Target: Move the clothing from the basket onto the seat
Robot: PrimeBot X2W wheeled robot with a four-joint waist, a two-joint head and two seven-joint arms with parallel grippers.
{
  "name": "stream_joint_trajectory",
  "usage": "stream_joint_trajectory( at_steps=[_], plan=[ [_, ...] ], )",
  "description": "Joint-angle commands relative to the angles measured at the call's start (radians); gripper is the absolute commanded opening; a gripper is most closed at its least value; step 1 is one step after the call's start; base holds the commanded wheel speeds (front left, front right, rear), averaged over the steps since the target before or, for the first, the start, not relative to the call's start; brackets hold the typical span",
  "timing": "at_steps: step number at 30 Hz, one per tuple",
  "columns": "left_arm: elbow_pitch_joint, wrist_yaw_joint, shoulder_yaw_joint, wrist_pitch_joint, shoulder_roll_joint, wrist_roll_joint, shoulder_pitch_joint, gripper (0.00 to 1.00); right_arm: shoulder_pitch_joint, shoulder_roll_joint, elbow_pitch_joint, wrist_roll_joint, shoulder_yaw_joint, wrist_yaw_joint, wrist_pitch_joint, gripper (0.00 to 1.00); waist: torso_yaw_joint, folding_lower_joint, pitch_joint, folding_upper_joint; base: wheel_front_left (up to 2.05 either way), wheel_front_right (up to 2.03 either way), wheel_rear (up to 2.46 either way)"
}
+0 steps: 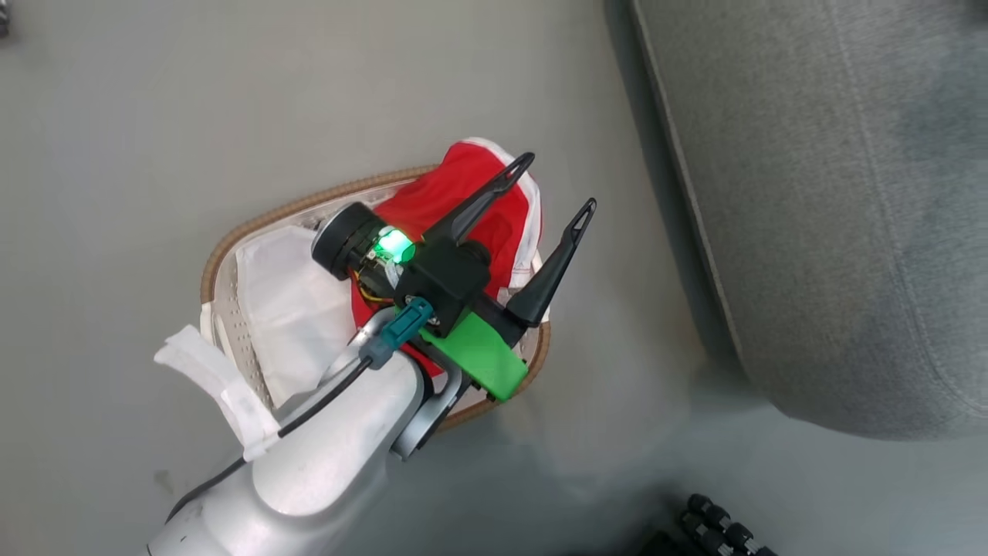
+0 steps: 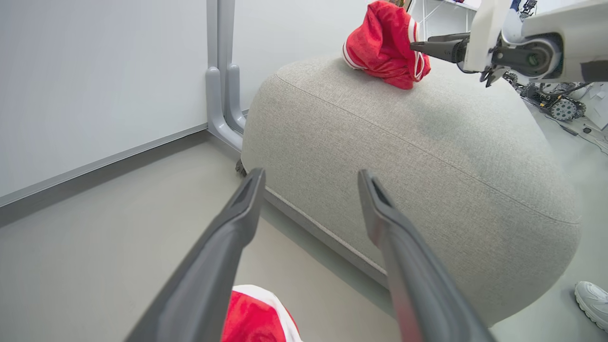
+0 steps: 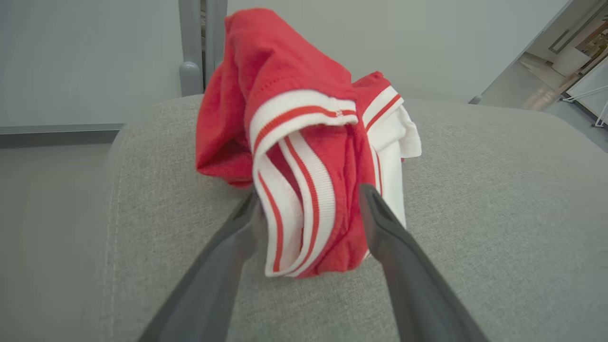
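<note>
on the seat (image 3: pixel 475 190), right pincer (image 3: pixel 308 209) spread wide around striped garment (image 3: pixel 304 156).

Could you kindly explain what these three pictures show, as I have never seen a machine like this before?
It is a two-armed wheeled robot, photographed by its own cameras. The head camera looks down at the left gripper, open above a basket on the floor that holds a red garment and a white cloth. The left wrist camera looks past that gripper's fingers to the grey seat. The right wrist camera shows the right gripper, fingers apart around a striped red garment that sits on the seat; whether they touch it is unclear.
</note>
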Motion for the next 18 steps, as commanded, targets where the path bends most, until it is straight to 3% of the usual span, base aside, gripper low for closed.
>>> stream_joint_trajectory(
  at_steps=[1, 11, 18],
  plan=[
    [0.005, 0.006, 0.009, -0.009, 0.005, -0.011, 0.017, 1.00, 0.029, -0.009, -0.012, 0.014, 0.014, -0.001, -0.007, 1.00, -0.024, -0.0001, -0.074, 0.0000, 0.00, 0.00, 0.00],
    [0.091, 0.028, 0.073, -0.062, -0.014, -0.086, 0.095, 1.00, 0.107, -0.046, -0.070, 0.061, 0.120, -0.001, -0.003, 1.00, 0.022, -0.0001, -0.272, 0.0000, 0.00, 0.00, 0.00],
    [0.143, 0.058, 0.169, -0.080, -0.012, -0.127, 0.187, 1.00, 0.147, 0.018, -0.086, 0.063, 0.108, -0.001, -0.012, 1.00, 0.084, -0.0001, -0.403, 0.0000, 0.00, 0.00, 0.00]
  ],
)
